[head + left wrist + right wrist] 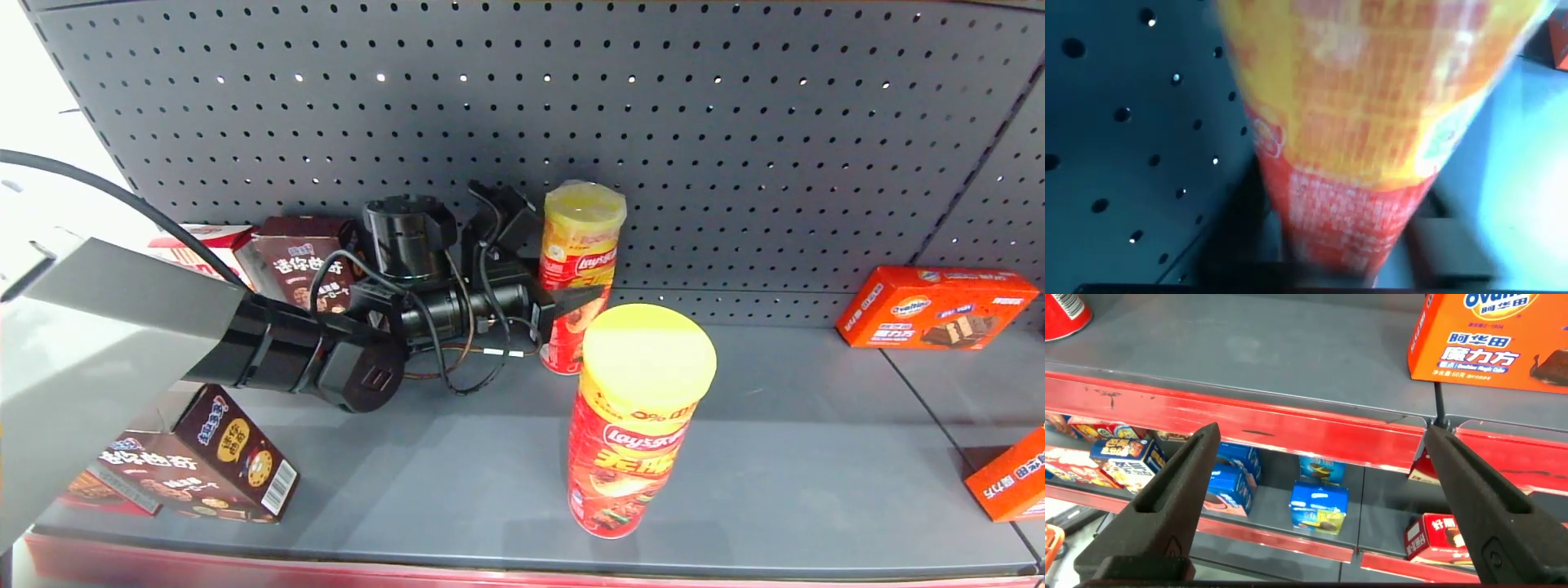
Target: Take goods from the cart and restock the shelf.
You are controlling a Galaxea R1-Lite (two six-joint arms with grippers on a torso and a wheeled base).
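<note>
Two red chip cans with yellow lids stand upright on the grey shelf (800, 457). The rear can (581, 220) is close to the pegboard wall; the front can (641, 420) stands nearer the shelf edge. My left gripper (563, 257) comes in from the left and is opening at the rear can, one finger behind it and one across its front. The left wrist view has that can (1372, 122) between the fingers, just in front of the pegboard. My right gripper (1323, 433) is open with nothing in it, low in front of the red shelf edge (1290, 416).
Brown cookie boxes (212, 457) lie at the shelf's left front, and more (298, 257) stand behind my left arm. Orange boxes sit at the right back (935, 309) and right front (1008, 478). Blue boxes (1319, 506) stand on the lower shelf.
</note>
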